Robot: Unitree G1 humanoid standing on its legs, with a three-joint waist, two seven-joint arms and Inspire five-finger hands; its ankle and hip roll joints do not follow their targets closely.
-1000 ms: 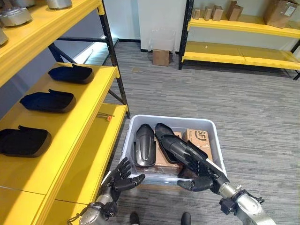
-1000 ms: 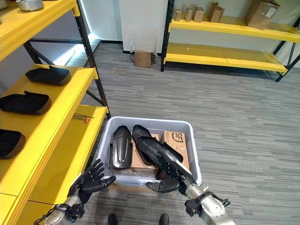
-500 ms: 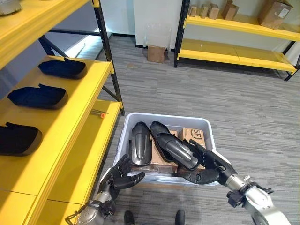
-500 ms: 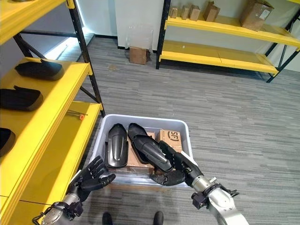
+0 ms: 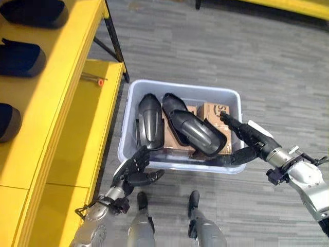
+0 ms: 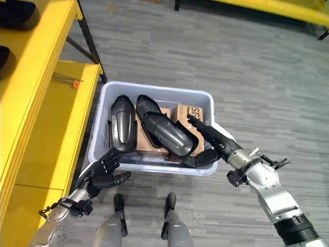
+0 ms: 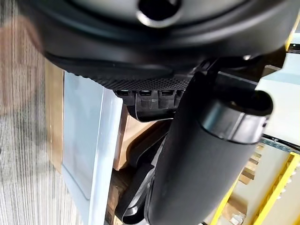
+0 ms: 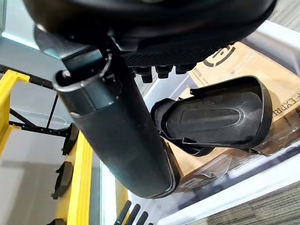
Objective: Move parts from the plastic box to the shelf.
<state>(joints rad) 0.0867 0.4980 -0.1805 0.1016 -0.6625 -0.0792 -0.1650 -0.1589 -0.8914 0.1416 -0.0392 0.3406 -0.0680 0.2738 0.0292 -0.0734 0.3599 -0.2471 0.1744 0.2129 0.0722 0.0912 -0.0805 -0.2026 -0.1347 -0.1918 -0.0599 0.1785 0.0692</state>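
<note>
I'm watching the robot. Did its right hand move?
Yes. The right hand slid from the plastic box's near rim toward its right wall, beside the nearest black part.

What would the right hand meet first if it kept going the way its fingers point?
Probably the glossy black moulded part lying across the cardboard boxes in the pale plastic box; the right hand points straight at it, though depth is uncertain.

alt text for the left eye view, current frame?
A pale plastic box sits on grey carpet, holding black moulded parts on cardboard cartons. The right hand reaches over the box's right corner with open fingers beside one part; the left hand hovers open at its near left corner, beside the yellow shelf.
</note>
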